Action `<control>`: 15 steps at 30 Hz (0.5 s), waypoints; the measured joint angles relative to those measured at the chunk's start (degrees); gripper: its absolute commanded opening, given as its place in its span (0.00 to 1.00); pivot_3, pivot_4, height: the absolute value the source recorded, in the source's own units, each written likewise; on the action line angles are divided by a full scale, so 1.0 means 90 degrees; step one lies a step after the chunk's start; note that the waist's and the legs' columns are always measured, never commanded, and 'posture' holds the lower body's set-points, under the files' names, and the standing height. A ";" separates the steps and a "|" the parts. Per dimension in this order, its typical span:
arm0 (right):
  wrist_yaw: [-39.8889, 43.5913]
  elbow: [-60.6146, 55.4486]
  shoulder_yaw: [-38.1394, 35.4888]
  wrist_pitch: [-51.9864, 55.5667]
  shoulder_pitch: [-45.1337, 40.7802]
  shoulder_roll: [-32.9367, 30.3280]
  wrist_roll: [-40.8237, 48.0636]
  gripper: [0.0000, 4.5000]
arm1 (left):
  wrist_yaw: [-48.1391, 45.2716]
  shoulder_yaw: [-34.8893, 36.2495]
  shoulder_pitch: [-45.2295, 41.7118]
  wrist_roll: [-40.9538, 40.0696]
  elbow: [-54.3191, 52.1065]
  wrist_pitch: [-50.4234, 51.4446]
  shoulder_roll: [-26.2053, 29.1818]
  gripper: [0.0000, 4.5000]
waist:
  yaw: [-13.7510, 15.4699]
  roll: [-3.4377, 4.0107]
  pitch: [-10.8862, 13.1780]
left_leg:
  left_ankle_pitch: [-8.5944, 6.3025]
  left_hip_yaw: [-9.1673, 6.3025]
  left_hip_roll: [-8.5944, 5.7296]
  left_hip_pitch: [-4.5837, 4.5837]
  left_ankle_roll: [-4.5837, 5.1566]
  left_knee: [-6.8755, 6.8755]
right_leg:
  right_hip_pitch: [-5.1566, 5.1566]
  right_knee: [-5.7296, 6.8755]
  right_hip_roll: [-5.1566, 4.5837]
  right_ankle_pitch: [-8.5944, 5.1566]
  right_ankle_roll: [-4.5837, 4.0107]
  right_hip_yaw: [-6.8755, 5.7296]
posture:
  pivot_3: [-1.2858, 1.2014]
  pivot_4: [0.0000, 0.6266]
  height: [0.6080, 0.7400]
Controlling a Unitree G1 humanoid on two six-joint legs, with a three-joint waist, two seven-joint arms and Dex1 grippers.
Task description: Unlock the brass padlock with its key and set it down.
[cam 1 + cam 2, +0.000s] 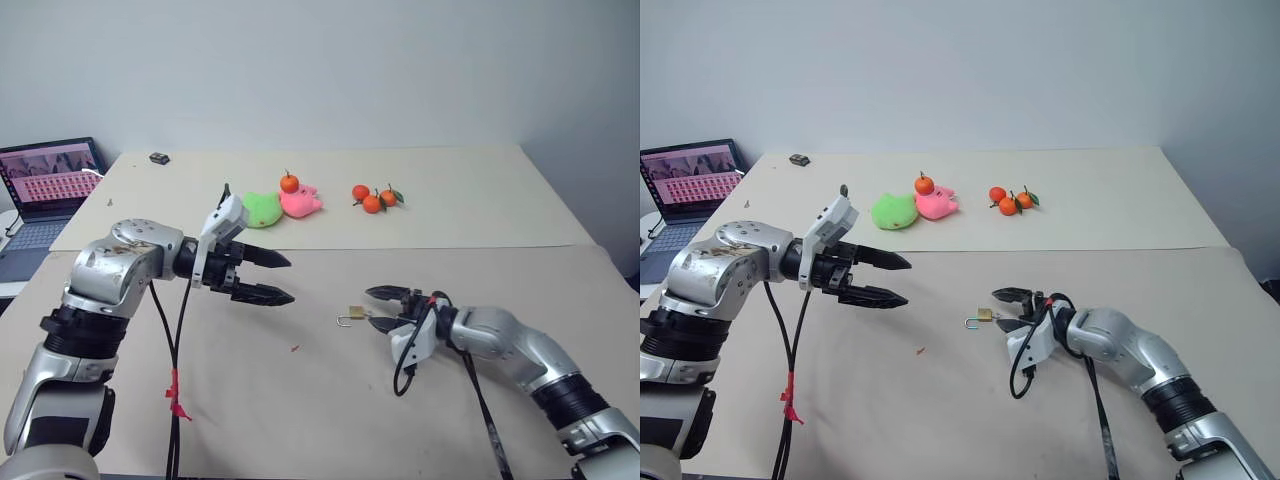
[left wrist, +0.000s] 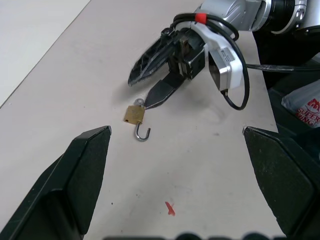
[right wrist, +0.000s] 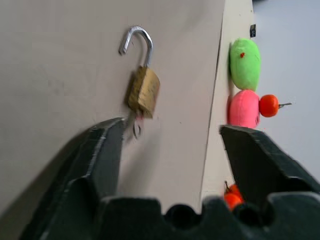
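The near half of the table (image 1: pixel 300 420) is mostly bare. The right gripper (image 1: pixel 384 308) sits low right of centre, jaws spread, pointing left at the brass padlock (image 1: pixel 355 314) lying just off its fingertips. The left wrist view shows its shackle swung open; the right wrist view shows the key (image 3: pixel 134 125) in its base. The left gripper (image 1: pixel 275 277) hovers higher, left, jaws spread. Far: plush toys (image 1: pixel 281 206), tangerines (image 1: pixel 375 197)

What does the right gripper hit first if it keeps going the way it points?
Probably the brass padlock, lying on the table with its shackle open, just ahead of the right gripper and its open fingers. Depth is hard to judge.
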 measured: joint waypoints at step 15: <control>0.2789 -0.1798 -0.1346 0.5503 0.0452 -0.0305 0.6031 0.99 | 0.0595 0.0100 0.0268 0.0122 0.0044 -0.0811 -0.0384 1.00 | -0.0061 0.0004 0.0002 | 0.0001 -0.0004 0.0003 -0.0002 -0.0001 -0.0002 | 0.0049 -0.0008 0.0001 0.0015 -0.0031 0.0000 | 0.52 0.24 0.39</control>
